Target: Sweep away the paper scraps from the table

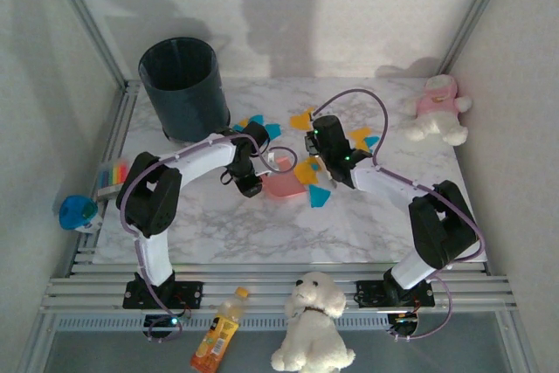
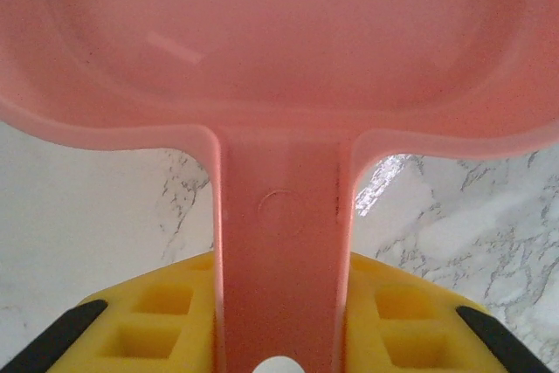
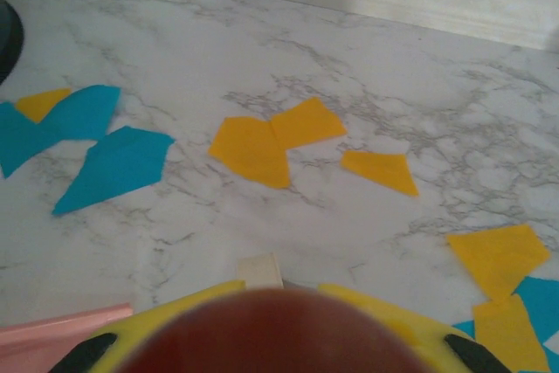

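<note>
Pink plastic dustpan: the left hand pinches its handle, with the pan ahead of the fingers, over the marble surface. The right hand is closed on a blurred red-brown thing; I cannot tell what it is. Orange and teal paper scraps lie flat on the surface ahead of that hand and to both sides.

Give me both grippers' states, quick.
Left gripper: closed on the pink dustpan, by its handle.
Right gripper: closed on a reddish-brown object, too blurred to identify.
</note>
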You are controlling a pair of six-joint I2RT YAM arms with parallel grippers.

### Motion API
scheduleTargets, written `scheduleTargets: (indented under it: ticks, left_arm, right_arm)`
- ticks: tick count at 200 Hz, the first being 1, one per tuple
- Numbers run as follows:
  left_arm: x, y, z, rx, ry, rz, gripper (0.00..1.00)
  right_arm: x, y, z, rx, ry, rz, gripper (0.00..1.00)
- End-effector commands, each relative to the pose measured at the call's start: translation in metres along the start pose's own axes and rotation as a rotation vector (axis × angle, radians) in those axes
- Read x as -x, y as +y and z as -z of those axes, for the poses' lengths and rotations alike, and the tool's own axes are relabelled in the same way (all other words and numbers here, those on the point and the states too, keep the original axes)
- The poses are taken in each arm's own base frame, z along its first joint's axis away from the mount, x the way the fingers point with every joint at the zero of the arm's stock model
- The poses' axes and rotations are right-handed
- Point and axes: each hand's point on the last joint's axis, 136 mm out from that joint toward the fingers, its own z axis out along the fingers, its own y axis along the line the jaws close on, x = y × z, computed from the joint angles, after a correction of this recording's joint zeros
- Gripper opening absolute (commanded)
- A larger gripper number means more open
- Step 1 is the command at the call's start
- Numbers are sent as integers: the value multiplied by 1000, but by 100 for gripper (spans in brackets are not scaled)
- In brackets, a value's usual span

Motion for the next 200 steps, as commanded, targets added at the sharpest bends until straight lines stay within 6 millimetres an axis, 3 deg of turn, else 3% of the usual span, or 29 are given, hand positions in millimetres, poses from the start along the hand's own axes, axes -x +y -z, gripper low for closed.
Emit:
scheduleTargets:
  ticks: [1,112,200]
  left_arm:
    - [-10,4,-3,20,72,22,0]
    - [-10,2,-2,13,67,15,0]
    - [-17,-1,3,28,51,-13,0]
  right_arm:
    - [5,22,0,74,-1,0,0]
    - [28,62,13,247,-41,-82,0]
    - [48,42,30,174,-101,-143,0]
